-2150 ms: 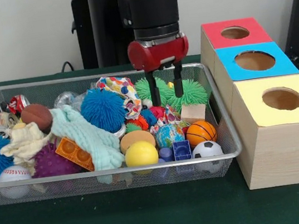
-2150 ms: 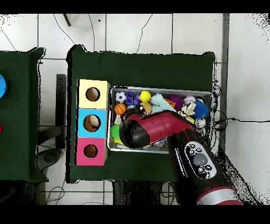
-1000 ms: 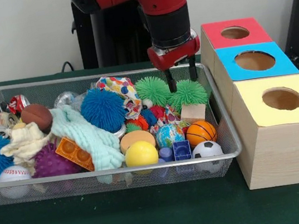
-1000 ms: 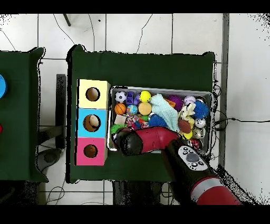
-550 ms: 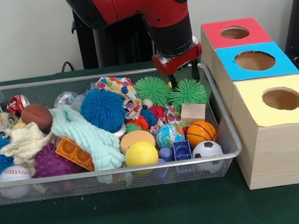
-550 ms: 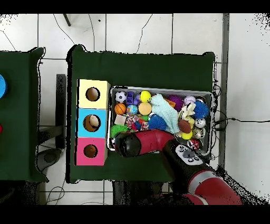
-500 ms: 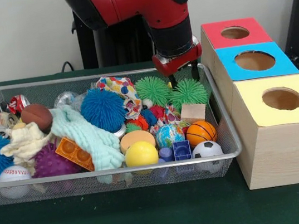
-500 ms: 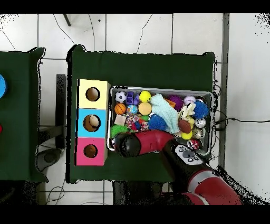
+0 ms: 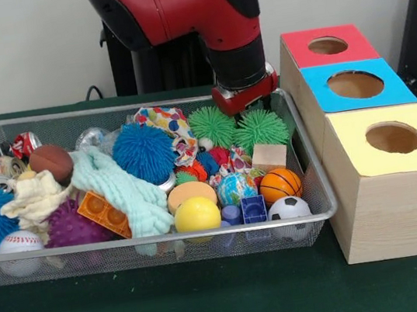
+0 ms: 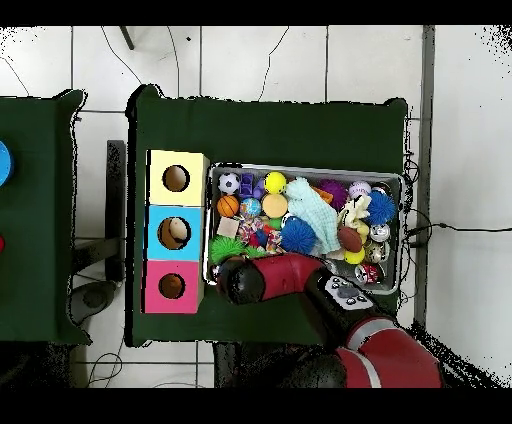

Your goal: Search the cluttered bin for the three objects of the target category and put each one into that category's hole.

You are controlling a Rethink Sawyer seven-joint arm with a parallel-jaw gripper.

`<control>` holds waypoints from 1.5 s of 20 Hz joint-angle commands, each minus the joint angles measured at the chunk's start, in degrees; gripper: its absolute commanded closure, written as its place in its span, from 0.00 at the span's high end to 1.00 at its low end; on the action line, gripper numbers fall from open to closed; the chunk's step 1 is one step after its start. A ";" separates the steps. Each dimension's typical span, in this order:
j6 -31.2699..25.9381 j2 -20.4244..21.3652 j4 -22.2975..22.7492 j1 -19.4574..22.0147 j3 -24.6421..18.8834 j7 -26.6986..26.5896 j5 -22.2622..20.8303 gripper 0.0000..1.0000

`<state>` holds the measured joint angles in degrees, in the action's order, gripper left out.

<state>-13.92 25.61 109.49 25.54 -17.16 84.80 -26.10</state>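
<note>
Gripper (image 9: 252, 105) at bin's (image 9: 307, 158) far rim, 12 o'clock of green spiky balls (image 9: 261, 128); finger spread hidden, cannot tell. Holed boxes (image 9: 357, 84) at 3 o'clock. Advice: centre over one ball, descend vertically, avoid mesh wall.

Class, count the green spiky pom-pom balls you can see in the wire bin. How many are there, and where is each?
2. One green spiky ball sits at the bin's back, just under the gripper; the other lies beside it, toward the boxes. The clutter may hide more.

Even, bright indoor light; soft shadows; front view sharp, overhead perhaps slightly soft.
</note>
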 commanded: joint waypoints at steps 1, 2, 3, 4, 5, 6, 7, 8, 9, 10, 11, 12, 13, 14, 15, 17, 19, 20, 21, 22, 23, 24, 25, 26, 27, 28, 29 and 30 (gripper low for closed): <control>7.14 -3.03 -5.70 -1.22 2.54 8.79 -1.39 0.00; 7.42 -3.04 -5.68 -1.29 2.93 9.49 -0.94 0.00; 8.56 -2.93 -5.56 -0.95 2.53 9.04 -1.12 0.00; 7.93 -2.40 -5.82 -1.09 2.38 7.32 -2.14 0.00; 7.31 -1.87 -6.08 -1.23 2.24 5.59 -3.16 0.00; 6.61 -0.94 -4.75 -0.38 2.09 6.06 -2.08 0.00; 6.48 -0.42 -4.02 0.11 1.99 6.47 -1.48 0.00; 6.23 0.50 -2.68 1.03 1.58 6.95 -0.72 0.00; 6.13 0.95 -2.23 1.36 1.38 7.00 -0.56 0.00; 5.69 1.52 -1.77 1.93 0.94 6.80 -0.38 0.00; 5.47 1.83 -1.51 2.26 0.68 6.69 -0.30 0.00; 4.99 2.17 -1.29 2.83 0.16 6.79 0.27 0.00; 4.82 2.52 -1.06 3.15 0.00 6.95 0.57 0.00; 4.67 3.20 -0.80 3.41 -0.04 7.30 1.03 0.00; 4.68 3.61 -0.70 3.68 -0.09 7.31 1.07 0.00; 5.30 4.38 -0.85 4.34 -0.20 7.23 0.87 0.00; 4.82 5.32 -0.94 5.11 -0.57 6.34 0.42 0.00; 3.98 5.92 -0.66 5.74 -1.12 5.67 0.39 0.00; 3.51 6.31 -0.37 6.18 -1.41 5.29 0.33 0.00; 2.37 7.16 0.20 6.98 -2.07 4.45 0.33 0.00; 1.91 7.66 0.57 7.41 -2.42 4.16 0.38 0.00; 0.86 8.45 0.98 8.14 -2.91 3.75 0.72 0.00; 0.55 8.78 1.18 8.50 -3.10 3.66 0.83 0.00; 0.00 9.45 1.42 9.23 -3.44 3.43 1.04 0.00; -0.40 9.67 1.43 9.56 -3.55 3.26 1.09 0.00; -0.86 9.76 1.26 10.19 -3.76 2.95 1.16 0.00; -1.13 9.77 1.12 10.61 -3.87 2.77 1.15 0.00; -1.75 9.70 0.75 11.50 -4.13 2.14 1.07 0.00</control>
<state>-10.31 32.23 112.35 33.38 -16.72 84.80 -26.22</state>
